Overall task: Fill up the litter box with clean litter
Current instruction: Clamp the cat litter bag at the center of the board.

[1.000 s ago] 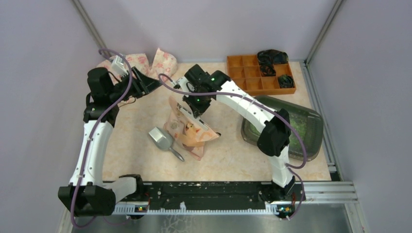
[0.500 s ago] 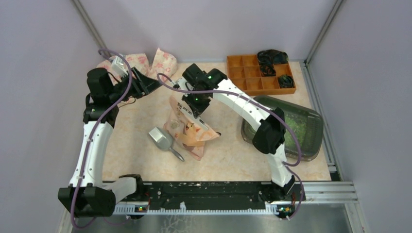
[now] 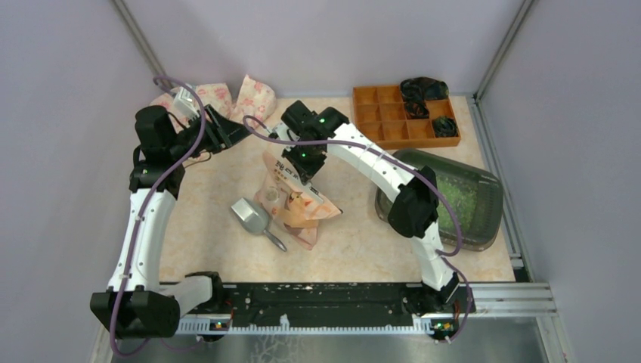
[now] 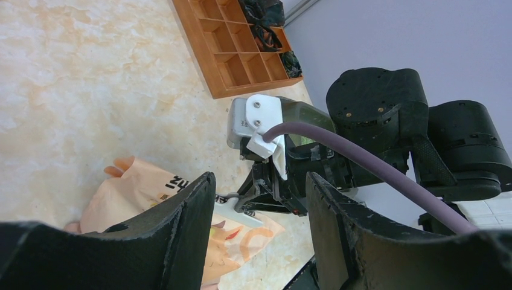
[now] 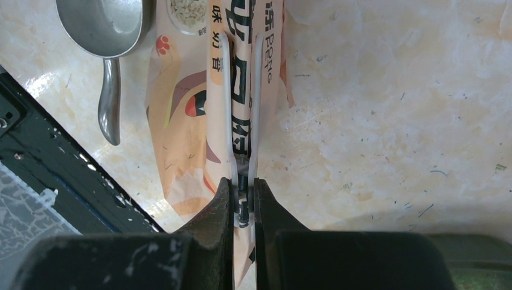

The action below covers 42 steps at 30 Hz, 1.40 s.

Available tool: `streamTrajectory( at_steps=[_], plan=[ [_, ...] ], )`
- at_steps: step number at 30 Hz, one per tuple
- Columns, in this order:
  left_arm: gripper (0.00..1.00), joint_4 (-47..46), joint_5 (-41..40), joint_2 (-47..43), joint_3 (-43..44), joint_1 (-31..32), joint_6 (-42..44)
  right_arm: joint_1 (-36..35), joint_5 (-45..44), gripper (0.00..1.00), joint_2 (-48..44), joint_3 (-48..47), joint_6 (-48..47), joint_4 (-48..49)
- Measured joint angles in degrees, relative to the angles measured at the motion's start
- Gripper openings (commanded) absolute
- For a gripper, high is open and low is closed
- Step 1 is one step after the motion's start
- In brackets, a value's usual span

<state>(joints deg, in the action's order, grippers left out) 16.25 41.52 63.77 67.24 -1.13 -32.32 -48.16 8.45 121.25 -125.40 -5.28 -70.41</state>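
Litter box (image 3: 493,215): right side of the counter (image 3: 355,242), near the organiser (image 3: 408,141); the right arm's elbow covers its left part.
Litter (image 3: 469,195): green granules inside the box.
Right pincer (image 5: 241,42): narrow, pinching the bag (image 3: 302,212) by its top fold; the top view shows this too.
Left pincer (image 4: 259,181): wide, holding nothing, back left.
Scoop (image 3: 252,217): just left of the bag.
Count: three bags, including two spare bags (image 3: 227,97) at the back; one scoop.
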Motion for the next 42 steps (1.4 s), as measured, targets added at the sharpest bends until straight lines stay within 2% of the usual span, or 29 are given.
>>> streamTrajectory(
  at_steps=[7, 18, 28, 34, 42],
  plan=[
    [0.63, 0.0, 0.1, 0.0, 0.0, 0.0, 0.0, -0.1, 0.6, 0.00, 0.0, 0.0, 0.0, 0.0],
    [0.63, -0.4, 0.7, 0.0, 0.0, 0.0, -0.4, -0.1, 1.3, 0.40, 0.0, 0.0, 0.7, 0.2],
    [0.63, -0.4, 0.8, 0.0, 0.0, 0.0, -0.6, -0.1, 2.2, 0.53, -0.6, 2.3, 1.0, 3.2],
    [0.63, -0.4, 0.7, 0.0, 0.0, 0.0, -0.7, -0.1, 3.7, 0.70, -2.3, 6.6, 1.5, 6.2],
    [0.63, -0.3, 0.7, 0.0, 0.0, 0.0, -0.7, 0.2, 6.4, 0.72, -4.1, 9.5, 1.9, 10.6]
  ],
)
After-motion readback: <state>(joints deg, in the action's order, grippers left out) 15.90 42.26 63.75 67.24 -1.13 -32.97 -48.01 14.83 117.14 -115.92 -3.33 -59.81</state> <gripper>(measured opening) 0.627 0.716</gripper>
